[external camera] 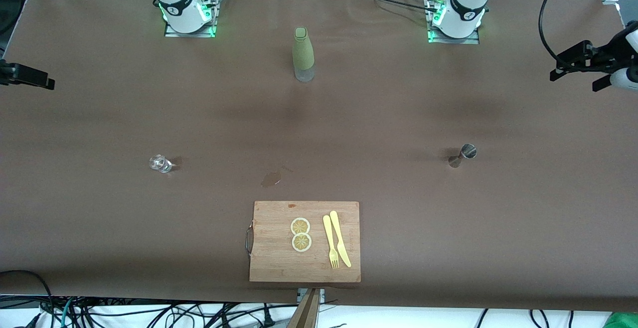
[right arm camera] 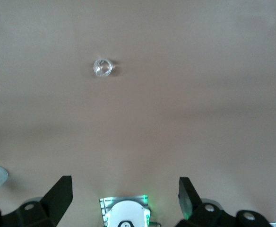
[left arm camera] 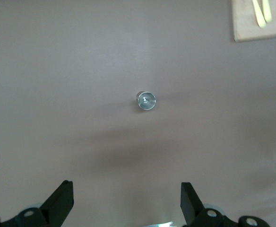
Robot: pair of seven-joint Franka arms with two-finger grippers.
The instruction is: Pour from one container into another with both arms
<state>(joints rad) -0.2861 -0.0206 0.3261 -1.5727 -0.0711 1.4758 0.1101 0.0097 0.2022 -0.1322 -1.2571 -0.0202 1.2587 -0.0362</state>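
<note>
From the front camera I see my two bases along the table's upper edge. The jigger [external camera: 463, 154] stands upright on the brown table [external camera: 99, 118] toward my left arm's end. The faceted glass [external camera: 160, 163] stands toward my right arm's end, well apart from it. Between my bases stands the olive-green bottle [external camera: 302, 54]. Nearer the camera lies the wooden cutting board [external camera: 271, 258], carrying two lemon slices [external camera: 300, 234] and, beside them, a yellow fork [external camera: 330, 242] and knife [external camera: 340, 238]. A small wet patch [external camera: 271, 178] marks the cloth just above the board. Both of my hands show here.

Through my left wrist, my left gripper [left arm camera: 127, 203] hangs high over the table with its jaws spread wide and nothing between them. The jigger [left arm camera: 146, 100] sits below, rim up.

Through my right wrist, my right gripper [right arm camera: 125, 198] is likewise spread wide and empty above the table, with the glass [right arm camera: 102, 67] below it.
</note>
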